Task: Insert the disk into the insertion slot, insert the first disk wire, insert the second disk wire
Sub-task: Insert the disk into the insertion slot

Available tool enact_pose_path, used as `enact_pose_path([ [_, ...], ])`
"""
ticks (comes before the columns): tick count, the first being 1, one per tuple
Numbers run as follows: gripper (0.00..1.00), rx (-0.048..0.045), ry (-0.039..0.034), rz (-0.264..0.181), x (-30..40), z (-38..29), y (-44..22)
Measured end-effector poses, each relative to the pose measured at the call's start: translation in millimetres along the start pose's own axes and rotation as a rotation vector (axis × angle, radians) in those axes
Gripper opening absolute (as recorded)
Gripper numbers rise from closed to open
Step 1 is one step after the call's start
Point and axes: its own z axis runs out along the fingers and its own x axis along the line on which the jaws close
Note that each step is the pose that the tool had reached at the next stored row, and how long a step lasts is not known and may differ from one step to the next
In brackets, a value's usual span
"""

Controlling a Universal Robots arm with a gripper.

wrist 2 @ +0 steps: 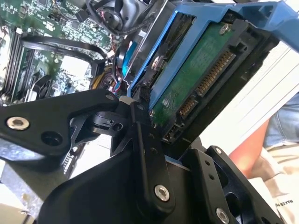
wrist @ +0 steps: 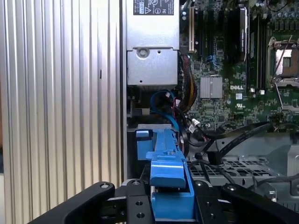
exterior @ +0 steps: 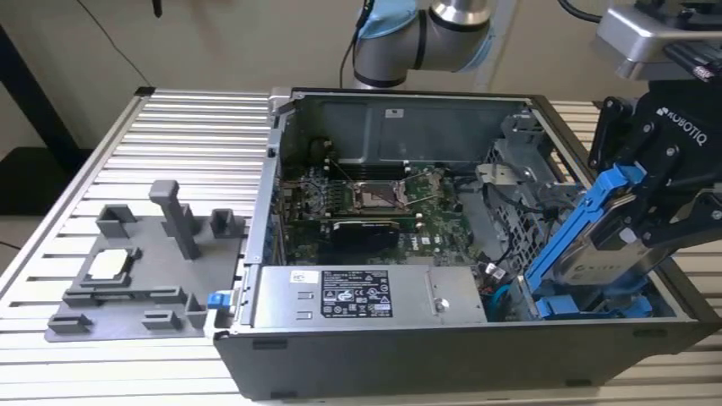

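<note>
**Gripped disk [exterior: 587, 262], tilted**

Past the power-supply box [exterior: 361, 296], at the exterior view's right, my gripper [exterior: 641, 222] is clamped on the disk. Long axis steep: lower end points into the computer case [exterior: 451, 355], upper end leans right.

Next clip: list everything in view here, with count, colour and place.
table: one, ribbed silver, under everything
computer case: one, dark grey, open, on the table
motherboard: one, green, on the case floor
power-supply box: one, silver, labelled, inside the case's near wall
insertion slot: one, grey perforated cage, inside the case
disk: one, silver in blue carrier, tilted over the case at the exterior view's right
second drive unit: one, blue, below the disk
fixture tray: one, grey, on the table at the exterior view's left
arm: one, silver with blue caps, behind the case
gripper: one, black, fingers shut on the disk
</note>
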Motion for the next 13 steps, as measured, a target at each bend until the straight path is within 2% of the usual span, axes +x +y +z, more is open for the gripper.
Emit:
enact_pose_path([
  [7,0.33,0.0000,0.0002,-0.004,-0.4,5.4,-2.7],
  [13,0.33,0.0001,-0.0007,-0.007,-1.6,14.7,-3.3],
])
